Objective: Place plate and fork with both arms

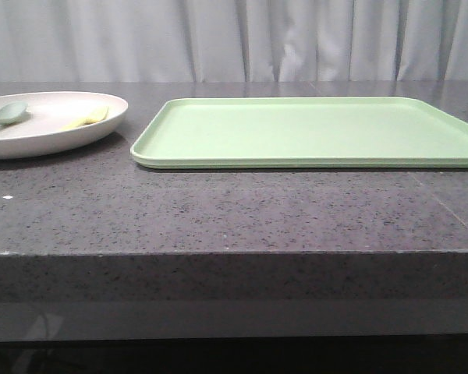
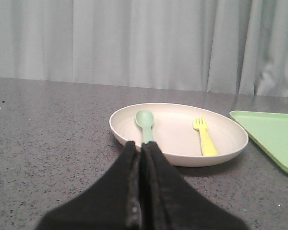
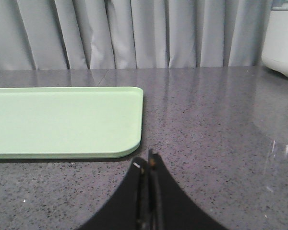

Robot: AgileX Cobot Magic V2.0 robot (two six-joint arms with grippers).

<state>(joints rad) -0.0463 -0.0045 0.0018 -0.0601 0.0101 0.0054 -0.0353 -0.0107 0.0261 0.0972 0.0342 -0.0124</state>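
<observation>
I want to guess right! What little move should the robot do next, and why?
Probably open the left gripper and ease it toward the plate. Its fingers are shut and touch nothing, and the plate sits just ahead, beside the tray, with the fork and spoon in it. The right gripper is shut too, near the tray's far end.

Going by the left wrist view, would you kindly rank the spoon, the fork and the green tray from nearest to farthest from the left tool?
1. The spoon: in the plate, its handle running to just ahead of the shut left tool.
2. The fork: also in the plate, on the tray side.
3. The tray: to the right of the plate, on the table.
</observation>
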